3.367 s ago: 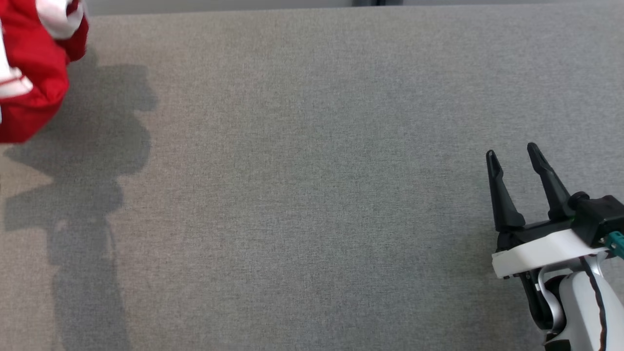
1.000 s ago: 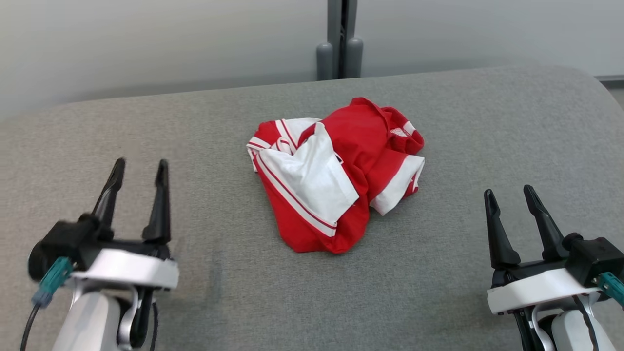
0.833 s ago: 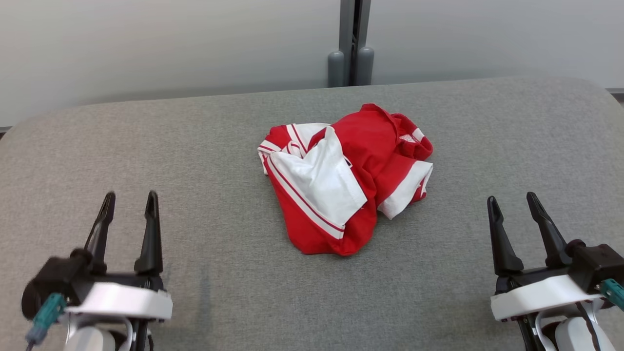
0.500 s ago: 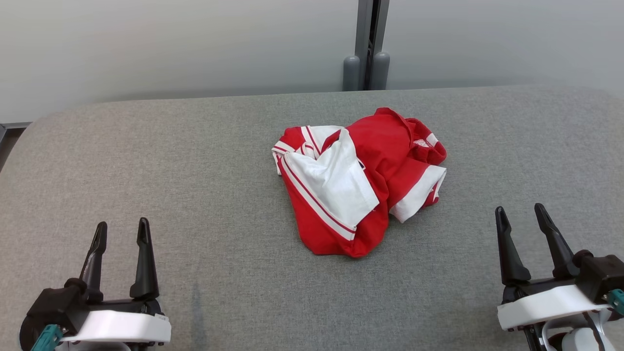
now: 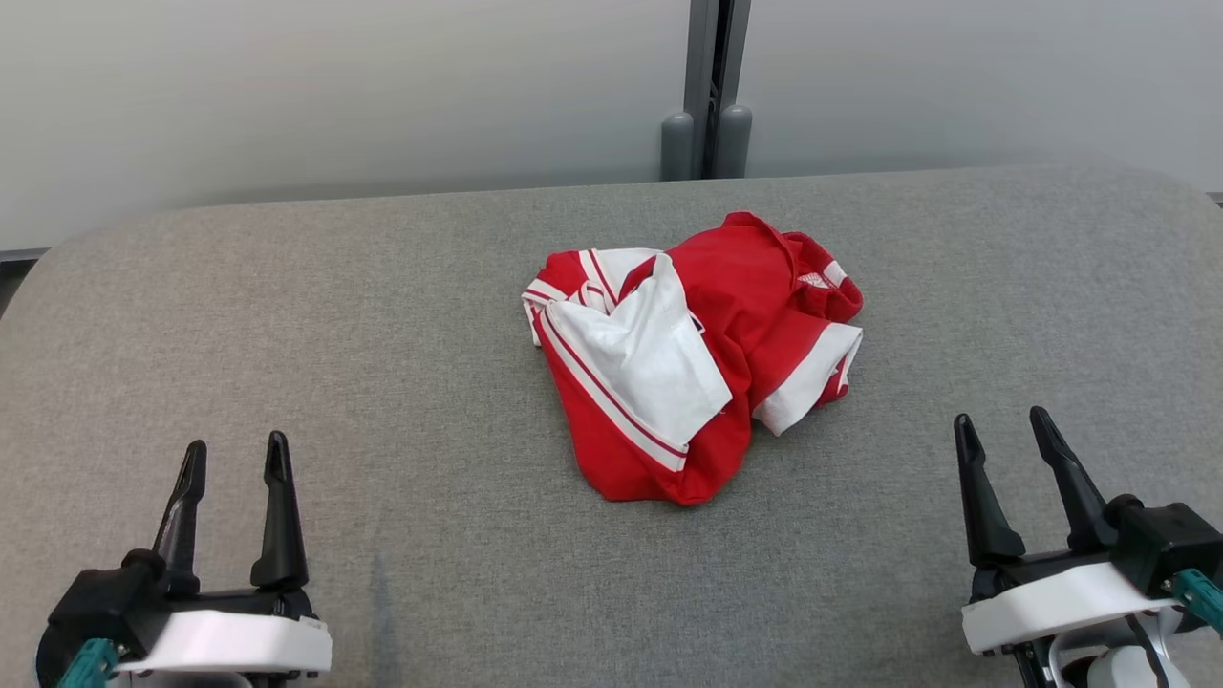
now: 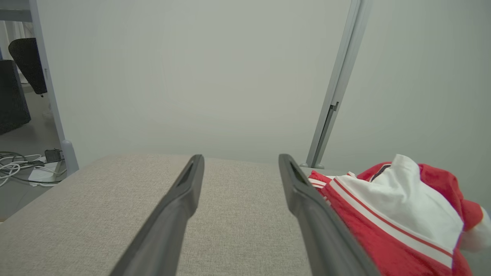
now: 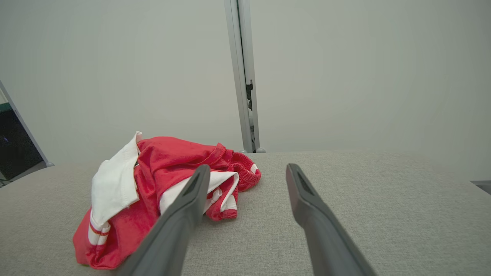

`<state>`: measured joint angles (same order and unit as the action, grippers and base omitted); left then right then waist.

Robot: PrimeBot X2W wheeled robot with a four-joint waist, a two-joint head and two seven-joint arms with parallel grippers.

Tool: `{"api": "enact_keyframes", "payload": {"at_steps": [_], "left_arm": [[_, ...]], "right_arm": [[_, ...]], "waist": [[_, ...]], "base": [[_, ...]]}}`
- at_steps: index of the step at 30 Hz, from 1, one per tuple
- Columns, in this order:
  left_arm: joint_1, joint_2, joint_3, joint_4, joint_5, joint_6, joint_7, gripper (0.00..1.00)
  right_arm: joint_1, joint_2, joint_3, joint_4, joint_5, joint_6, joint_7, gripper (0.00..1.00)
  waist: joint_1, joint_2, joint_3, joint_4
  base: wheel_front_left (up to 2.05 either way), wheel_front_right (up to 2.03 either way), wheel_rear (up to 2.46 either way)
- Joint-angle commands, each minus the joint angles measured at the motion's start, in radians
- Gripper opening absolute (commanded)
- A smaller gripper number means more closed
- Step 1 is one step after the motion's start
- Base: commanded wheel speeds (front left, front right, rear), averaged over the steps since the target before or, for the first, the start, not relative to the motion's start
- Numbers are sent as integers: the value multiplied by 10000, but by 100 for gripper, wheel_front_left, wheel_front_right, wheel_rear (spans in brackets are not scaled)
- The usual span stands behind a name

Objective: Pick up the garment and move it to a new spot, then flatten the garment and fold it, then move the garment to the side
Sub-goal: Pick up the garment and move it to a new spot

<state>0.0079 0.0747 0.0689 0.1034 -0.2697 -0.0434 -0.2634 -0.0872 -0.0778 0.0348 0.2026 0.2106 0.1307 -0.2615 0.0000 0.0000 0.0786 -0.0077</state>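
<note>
1. The red-and-white garment (image 5: 693,358) lies crumpled on the grey worktop (image 5: 382,287), just in front of the grey post (image 5: 707,91). Its long axis seems to run from the post toward the robot, with a rounded red end nearest.
2. The left pincer (image 5: 236,447) and right pincer (image 5: 1000,420) are both released and empty. They sit farther from the post than the garment, well to either side.
3. A pale tag (image 5: 812,279) at the collar is too small to read.

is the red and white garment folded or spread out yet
Neither: the garment lies crumpled in a heap on the grey surface, layers bunched and overlapping unevenly, a white panel flopped over the red.
</note>
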Motion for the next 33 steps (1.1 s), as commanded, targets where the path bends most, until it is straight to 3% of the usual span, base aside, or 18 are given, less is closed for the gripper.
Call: {"api": "enact_keyframes", "payload": {"at_steps": [1, 10, 23, 33], "left_arm": [[-376, -1, 80, -7, -31, -69, -19, 100], [-2000, 607, -174, 242, -80, -368, 513, 100], [-5225, 1640, -1328, 1068, -479, -788, 3253, 100], [-5957, 2059, -2034, 2002, -1355, -878, 5233, 100]], "right_arm": [[-88, -50, -7, -11, 48, 1, -55, 100], [-423, 11, 198, 139, 202, 1, -54, 100], [-1076, 168, 430, 310, 466, 1, -55, 100], [-1328, 242, 544, 558, 742, 1, -55, 100]], "waist": [[0, 0, 100, -86], [0, 0, 553, -681], [0, 0, 1598, -2016], [0, 0, 2075, -2831]], "base": [[0, 0, 0], [0, 0, 0], [0, 0, 0], [0, 0, 0]]}}
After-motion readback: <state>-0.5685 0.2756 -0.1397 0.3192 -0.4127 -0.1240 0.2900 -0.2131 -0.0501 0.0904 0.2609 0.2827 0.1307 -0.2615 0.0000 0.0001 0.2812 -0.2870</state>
